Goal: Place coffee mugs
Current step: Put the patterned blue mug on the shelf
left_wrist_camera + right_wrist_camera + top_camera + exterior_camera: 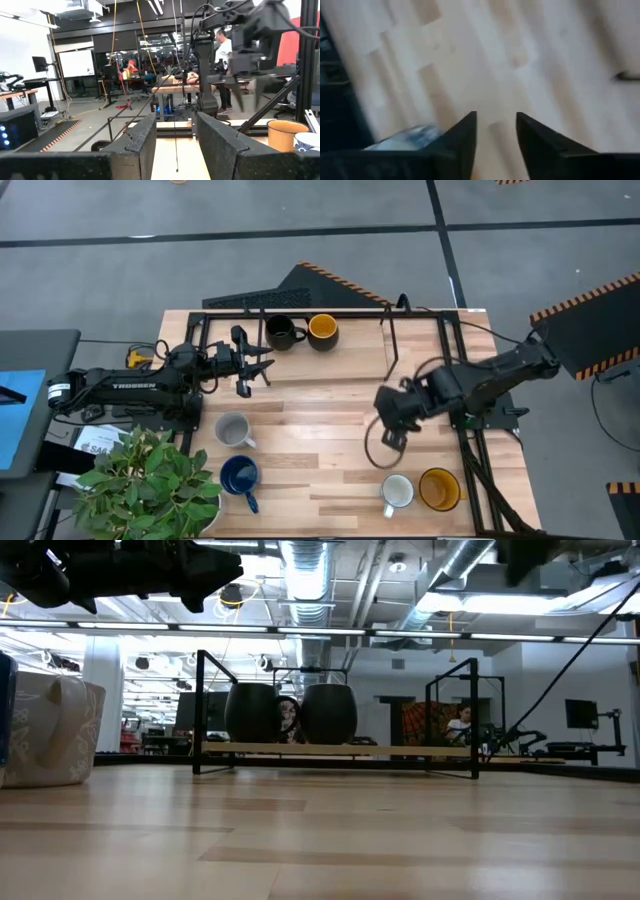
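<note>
Nearest you, the blue mug (240, 477) sits by the plant (150, 480), with the white mug (397, 492) and a yellow mug (439, 488) over on the right. Grey mug (232, 429) comes next. Your right tool (392, 438) hangs mid-counter (320, 405), fingers a bit apart, empty. Left tool (262, 370) is the same. Black mug (281, 332) and the other yellow one (323, 330) sit at the far edge.

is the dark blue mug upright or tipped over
Upright: in the high view the small dark blue ceramic mug shows its round open rim from above.
</note>
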